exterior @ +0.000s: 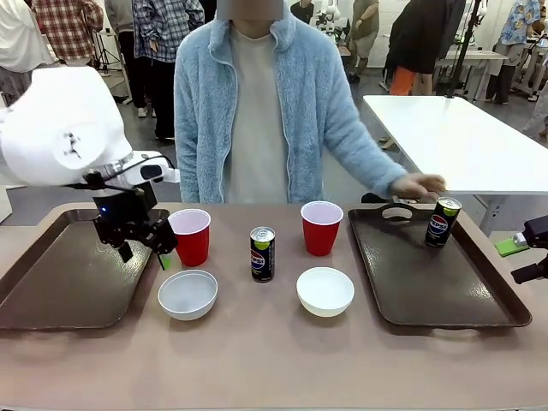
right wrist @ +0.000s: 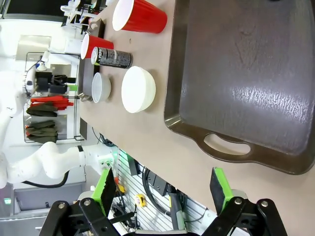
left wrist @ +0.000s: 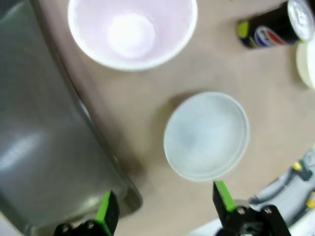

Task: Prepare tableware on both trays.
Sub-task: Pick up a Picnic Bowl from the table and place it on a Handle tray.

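Two red cups (exterior: pixel 190 235) (exterior: pixel 321 227) and two white bowls (exterior: pixel 187 294) (exterior: pixel 325 291) stand on the table between the left tray (exterior: pixel 51 282) and the right tray (exterior: pixel 445 282). My left gripper (exterior: pixel 145 254) hangs open over the left tray's right rim, beside the left cup. In the left wrist view its open fingers (left wrist: pixel 106 211) frame the table just short of the left bowl (left wrist: pixel 206 135), with the cup (left wrist: pixel 132 32) beyond it. My right gripper (right wrist: pixel 162 189) is open and empty, off the near end handle of the right tray (right wrist: pixel 256 73).
One soda can (exterior: pixel 262 253) stands between the cups; another (exterior: pixel 442 222) stands on the right tray's far corner. The person's hand (exterior: pixel 417 186) rests at that tray's far handle. A white table (exterior: pixel 462 137) stands behind on the right.
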